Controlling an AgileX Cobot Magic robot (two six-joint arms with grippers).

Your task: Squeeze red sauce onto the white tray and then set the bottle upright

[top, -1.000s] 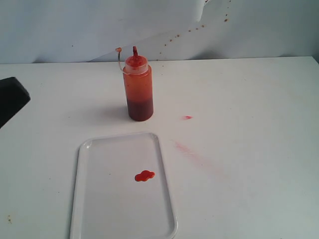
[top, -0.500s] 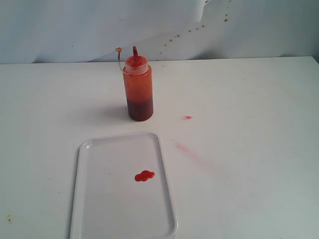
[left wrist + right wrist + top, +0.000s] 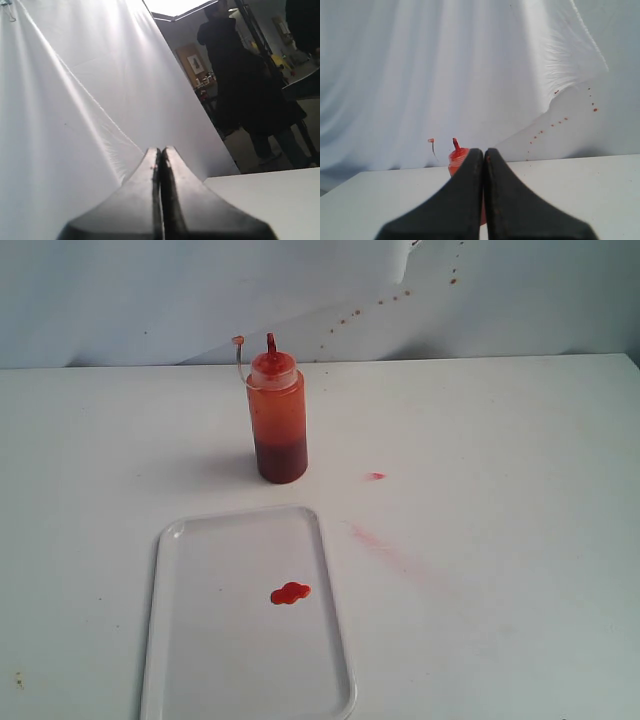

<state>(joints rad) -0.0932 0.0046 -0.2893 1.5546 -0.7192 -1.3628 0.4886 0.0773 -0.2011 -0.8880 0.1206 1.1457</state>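
My exterior camera looks down on the desk from fairly near, facing the bottle, with the backdrop behind it. The right wrist camera sits low, facing the bottle past the right claw. Those two views share bottle, desk and backdrop. The left wrist camera apparently faces away from the bottle, along the backdrop.

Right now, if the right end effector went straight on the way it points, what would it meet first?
Probably the backdrop, which stands partly hidden behind the tips of the shut right end effector. How far off it is, the wrist view does not show.
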